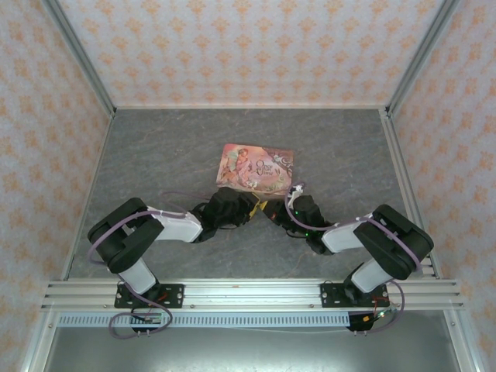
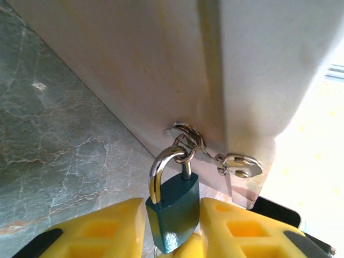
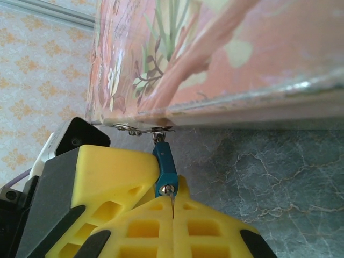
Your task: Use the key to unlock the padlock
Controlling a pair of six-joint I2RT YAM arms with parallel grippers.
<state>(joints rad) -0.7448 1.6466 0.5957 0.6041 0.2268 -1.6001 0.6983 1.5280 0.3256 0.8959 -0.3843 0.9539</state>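
The small teal padlock (image 2: 173,212) hangs by its metal shackle (image 2: 160,167) from the hasp (image 2: 241,165) on the pink tin's front wall. My left gripper (image 2: 173,236) has a yellow finger against each side of the lock body. In the right wrist view the padlock (image 3: 165,164) shows its keyhole end. The thin metal key (image 3: 172,203) is pinched between my right gripper's (image 3: 173,210) closed fingers, and its tip sits in the keyhole. From above, the left gripper (image 1: 248,211) and right gripper (image 1: 279,214) meet just in front of the tin.
The pink illustrated tin (image 1: 257,167) lies mid-table on the grey marbled surface (image 1: 155,170). Patterned walls and metal frame posts enclose the table. A left finger (image 3: 115,172) crowds the lock's left side in the right wrist view.
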